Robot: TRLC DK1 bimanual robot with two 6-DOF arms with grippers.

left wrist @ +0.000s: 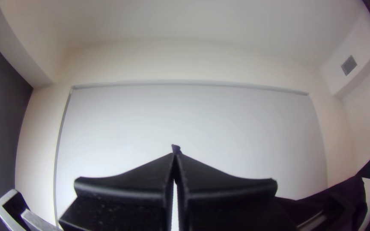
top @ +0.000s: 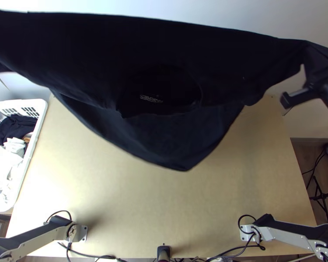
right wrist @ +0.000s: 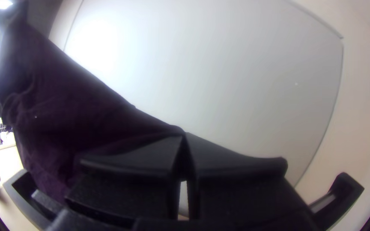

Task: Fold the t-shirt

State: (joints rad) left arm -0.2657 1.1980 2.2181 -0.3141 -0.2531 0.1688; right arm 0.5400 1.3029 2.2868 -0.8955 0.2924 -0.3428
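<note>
We hold the dark shirt (top: 164,135) up high over the table (top: 142,196). Our left gripper (left wrist: 175,155) and right gripper (top: 312,65) pinch its top edge. Wide room lies between its low tip and the table's near edge.

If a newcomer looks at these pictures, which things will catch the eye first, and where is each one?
Most likely the dark t-shirt, stretched wide across the top view's upper part and drooping to a point over the wooden table. The left gripper and right gripper are shut on it, holding it up. Next, perhaps, the white laundry basket full of clothes at the top view's left edge.
</note>
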